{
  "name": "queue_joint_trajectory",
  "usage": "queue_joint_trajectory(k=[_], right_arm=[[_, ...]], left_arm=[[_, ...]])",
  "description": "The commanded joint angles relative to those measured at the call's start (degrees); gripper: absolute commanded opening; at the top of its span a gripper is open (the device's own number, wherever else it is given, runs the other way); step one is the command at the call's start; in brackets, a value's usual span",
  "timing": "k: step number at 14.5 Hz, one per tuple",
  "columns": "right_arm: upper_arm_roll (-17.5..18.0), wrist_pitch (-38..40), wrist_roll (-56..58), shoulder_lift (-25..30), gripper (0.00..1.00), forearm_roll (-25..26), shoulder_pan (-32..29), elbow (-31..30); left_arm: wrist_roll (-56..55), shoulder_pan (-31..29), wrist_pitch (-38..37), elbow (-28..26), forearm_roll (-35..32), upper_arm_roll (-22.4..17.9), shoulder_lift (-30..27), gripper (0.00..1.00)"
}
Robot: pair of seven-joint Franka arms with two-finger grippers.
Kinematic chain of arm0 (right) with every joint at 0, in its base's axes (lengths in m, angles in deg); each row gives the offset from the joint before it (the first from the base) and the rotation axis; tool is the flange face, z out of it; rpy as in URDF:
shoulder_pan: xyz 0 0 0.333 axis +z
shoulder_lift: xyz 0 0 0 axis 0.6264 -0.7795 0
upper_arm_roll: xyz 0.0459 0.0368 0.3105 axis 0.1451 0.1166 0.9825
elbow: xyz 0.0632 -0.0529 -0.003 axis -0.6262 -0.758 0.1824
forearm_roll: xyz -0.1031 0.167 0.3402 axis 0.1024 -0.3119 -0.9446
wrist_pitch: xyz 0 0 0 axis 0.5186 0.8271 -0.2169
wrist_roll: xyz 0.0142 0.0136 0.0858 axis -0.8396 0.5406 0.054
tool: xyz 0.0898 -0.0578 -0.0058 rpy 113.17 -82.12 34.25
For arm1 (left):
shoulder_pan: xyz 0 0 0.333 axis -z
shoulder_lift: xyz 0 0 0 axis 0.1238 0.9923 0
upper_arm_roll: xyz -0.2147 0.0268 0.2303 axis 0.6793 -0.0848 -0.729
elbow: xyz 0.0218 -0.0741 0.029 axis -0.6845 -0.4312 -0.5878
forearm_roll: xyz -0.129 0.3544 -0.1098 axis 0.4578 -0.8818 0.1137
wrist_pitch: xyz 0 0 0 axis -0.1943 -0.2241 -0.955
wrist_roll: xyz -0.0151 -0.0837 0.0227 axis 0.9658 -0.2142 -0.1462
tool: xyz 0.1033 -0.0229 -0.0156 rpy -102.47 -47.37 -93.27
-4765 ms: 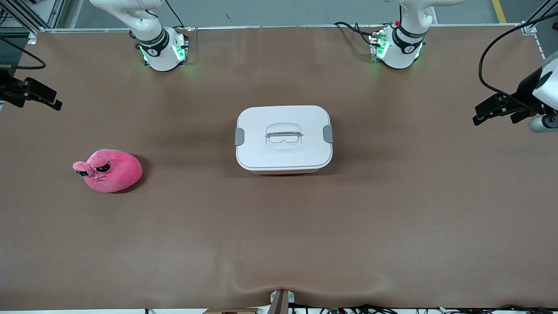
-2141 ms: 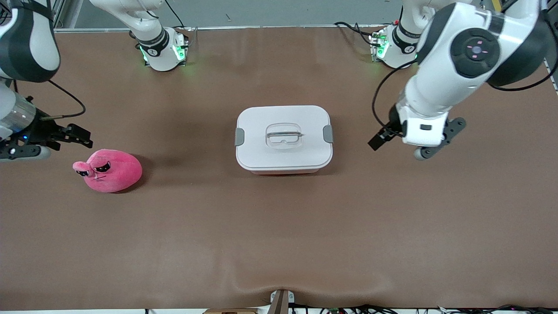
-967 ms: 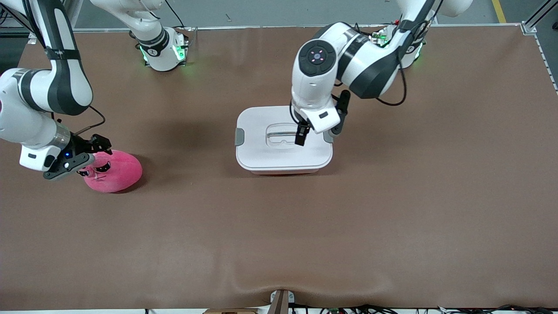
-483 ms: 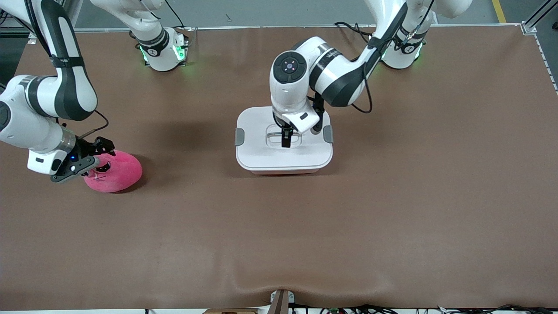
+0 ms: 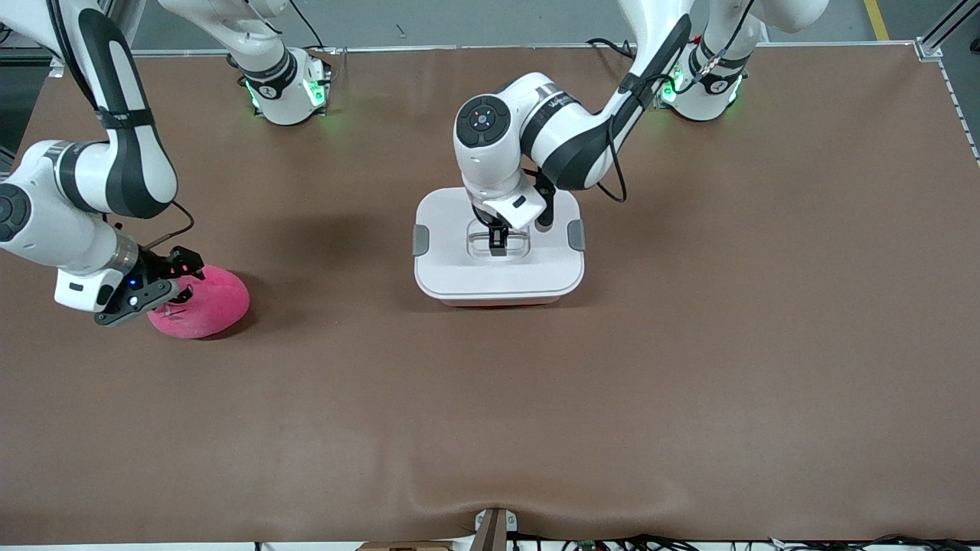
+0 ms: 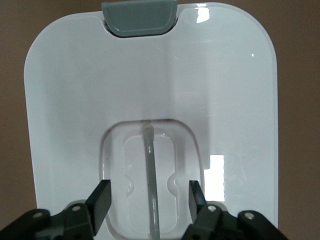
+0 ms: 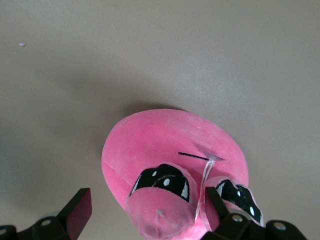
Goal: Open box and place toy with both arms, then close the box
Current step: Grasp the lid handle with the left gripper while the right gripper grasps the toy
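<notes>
Two jobs at once: my left fingers point(image 6: 147, 200) straddle the clear handle point(image 6: 149, 170) on the white box point(image 5: 498, 268) mid-surface, parted, not yet gripping. My right fingers point(image 7: 145, 207) bracket the pink plush toy point(image 5: 203, 302) near the right arm's edge, spread wide. Next: pinch both. The lid still hides the box's inside.

Table: a wide brown matte tabletop point(image 5: 689, 398) fills the front view, faintly rippled along its near edge.
Floor: a grey floor strip point(image 5: 459, 23) runs above the table's top edge, crossed by a yellow painted line point(image 5: 875, 19).
Frame: silver aluminium framing point(image 5: 945, 30) stands at one corner.
Cables: black cables point(image 5: 651, 542) trail along the near edge.
Light: even, soft shadows.
</notes>
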State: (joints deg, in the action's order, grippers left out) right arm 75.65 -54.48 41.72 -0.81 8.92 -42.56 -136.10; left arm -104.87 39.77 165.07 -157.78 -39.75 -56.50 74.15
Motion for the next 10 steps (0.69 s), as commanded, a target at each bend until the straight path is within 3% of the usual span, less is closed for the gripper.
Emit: queue_joint_trajectory(k=[1, 5, 7, 8, 10], right_arm=[[0.44, -0.4, 0.31, -0.68, 1.0, 1.31, -0.62, 0.14], [0.44, 0.22, 0.84, -0.68, 1.0, 2.45, -0.62, 0.05], [0.53, 1.01, 2.5, -0.68, 0.6, 2.63, -0.62, -0.03], [0.53, 1.18, 3.21, -0.68, 0.53, 2.63, -0.53, 0.05], [0.44, 2.32, 4.44, -0.68, 0.53, 2.72, -0.36, 0.05]], left_arm=[[-0.98, -0.21, -0.04, 0.86, -0.52, -0.2, 0.34, 0.42], [-1.06, -0.04, 1.36, 0.77, -0.78, -0.2, 0.69, 0.4], [-1.06, 0.31, 2.24, 0.77, -0.7, -0.2, 1.39, 0.39], [-1.06, 0.4, 2.33, 0.77, -0.7, -0.2, 1.48, 0.29], [-1.06, 0.32, 2.33, 0.68, -0.7, -0.2, 1.39, 0.09]])
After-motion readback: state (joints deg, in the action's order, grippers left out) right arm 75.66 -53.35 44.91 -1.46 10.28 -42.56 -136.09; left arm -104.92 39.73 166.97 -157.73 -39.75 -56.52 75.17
